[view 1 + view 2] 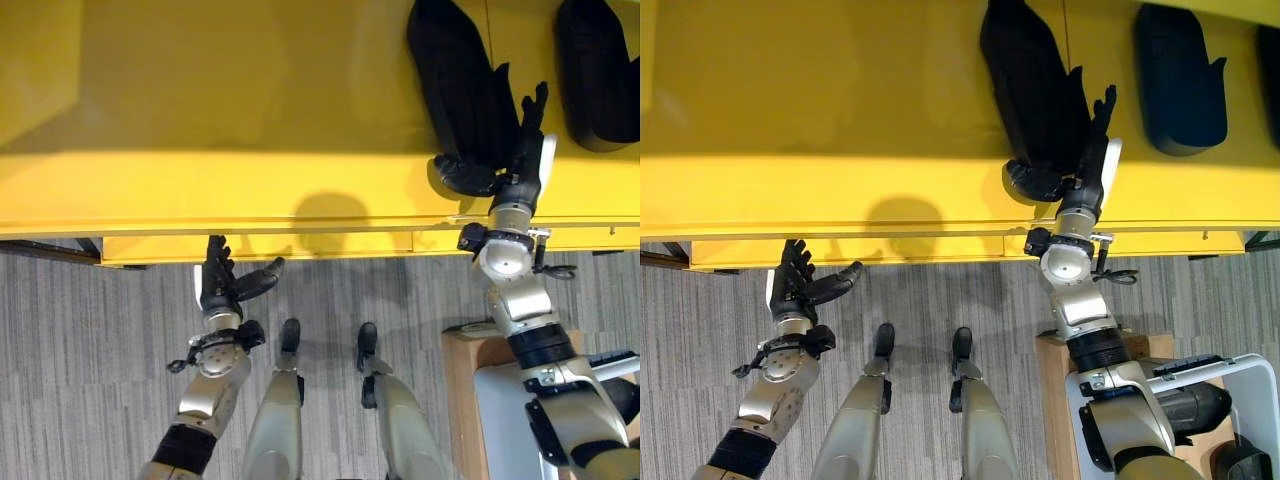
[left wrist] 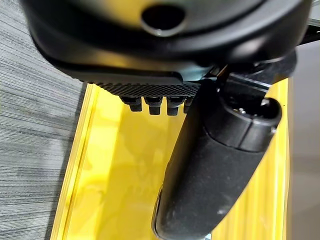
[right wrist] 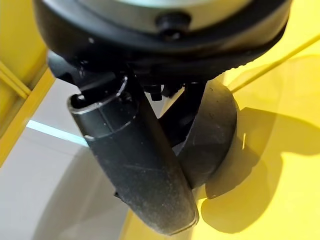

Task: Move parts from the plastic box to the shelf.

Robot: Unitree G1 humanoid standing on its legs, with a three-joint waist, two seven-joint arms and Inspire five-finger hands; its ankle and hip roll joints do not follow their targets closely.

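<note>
Item one: black part [image 1: 1030,85], lying on the yellow shelf [image 1: 820,110]. Our right hand [image 1: 1090,160] rests at its near end, fingers straight along its side, thumb curved under it. A second black part [image 1: 1180,75] lies beyond that hand. Our left hand [image 1: 225,285] hangs below the shelf edge, fingers relaxed, holding nothing.
</note>
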